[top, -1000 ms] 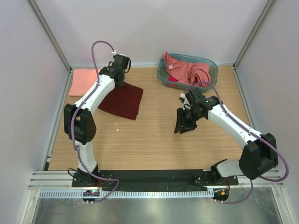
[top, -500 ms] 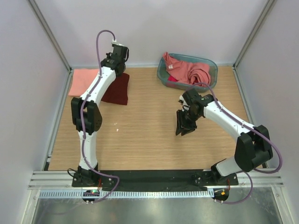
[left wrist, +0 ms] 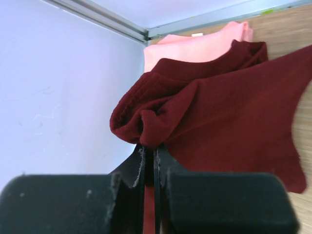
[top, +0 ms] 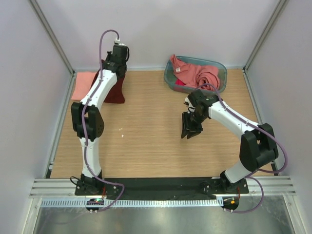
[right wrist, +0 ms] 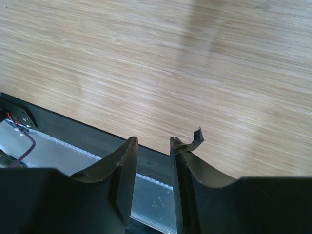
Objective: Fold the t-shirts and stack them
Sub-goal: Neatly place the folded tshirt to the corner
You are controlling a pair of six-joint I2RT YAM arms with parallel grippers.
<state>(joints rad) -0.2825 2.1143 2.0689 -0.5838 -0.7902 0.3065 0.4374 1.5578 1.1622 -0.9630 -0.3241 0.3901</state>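
Far left corner of the surface (top: 146,141): a salmon pink t-shirt (top: 82,85) lies flat against the back rail. The left arm is stretched almost fully out toward that corner, forearm running long over the wood. Its end effector (left wrist: 150,155) is pinched tight on a bunched-up edge of the dark maroon t-shirt (left wrist: 229,126). From the wrist view the maroon cloth is lifted at the pinch and drapes down, overlapping the near edge of the pink one. The rest trails onto the wood.

In the middle, the right arm is bent at the elbow and reaches back toward the centre. Its end effector (top: 189,127) points down and toward the near edge above bare wood. The jaws are partly apart with nothing between them.

Back right: the teal basket (top: 224,77) holds a crumpled heap of pink t-shirts (top: 197,75), one spilling over its left rim.
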